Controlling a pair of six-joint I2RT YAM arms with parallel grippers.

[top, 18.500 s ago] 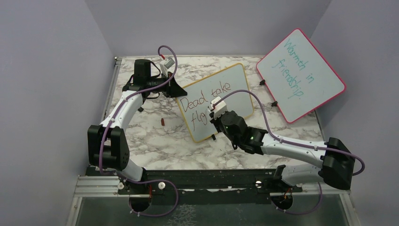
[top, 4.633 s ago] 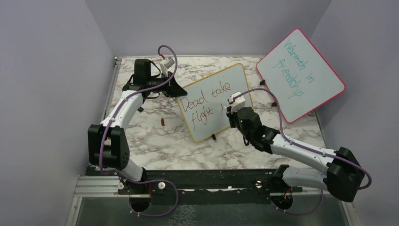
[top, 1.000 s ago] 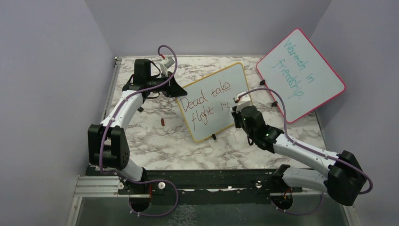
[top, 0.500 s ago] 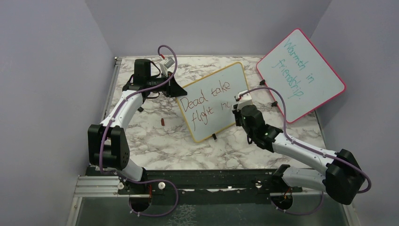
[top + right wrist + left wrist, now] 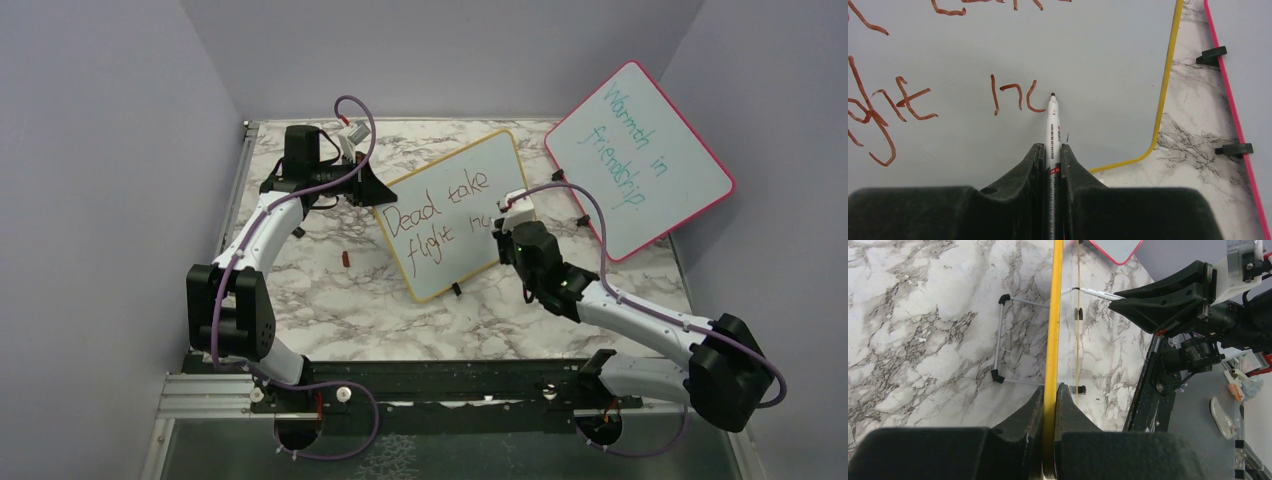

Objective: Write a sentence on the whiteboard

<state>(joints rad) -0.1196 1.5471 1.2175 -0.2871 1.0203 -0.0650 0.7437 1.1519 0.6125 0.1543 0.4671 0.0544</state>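
Note:
The whiteboard [image 5: 455, 215] with a yellow frame stands tilted on the marble table. It carries the sentence [image 5: 440, 215] in reddish-brown marker: "Dead take" above "flight" and a few new strokes [image 5: 1015, 95]. My left gripper [image 5: 375, 190] is shut on the board's yellow edge [image 5: 1053, 340] at its upper left. My right gripper [image 5: 503, 232] is shut on a white marker [image 5: 1053, 125]. The marker's tip [image 5: 1052, 94] touches the board just right of the last stroke, near the board's right edge [image 5: 1168, 75].
A pink-red-framed board [image 5: 640, 160] with teal handwriting leans at the back right; its edge shows in the right wrist view [image 5: 1233, 105]. A small red cap [image 5: 346, 258] lies on the table left of the whiteboard. Purple walls close in both sides.
More strokes have appeared after "flight" on the second line. My right gripper with the marker has shifted slightly right along that line. The left arm has not moved.

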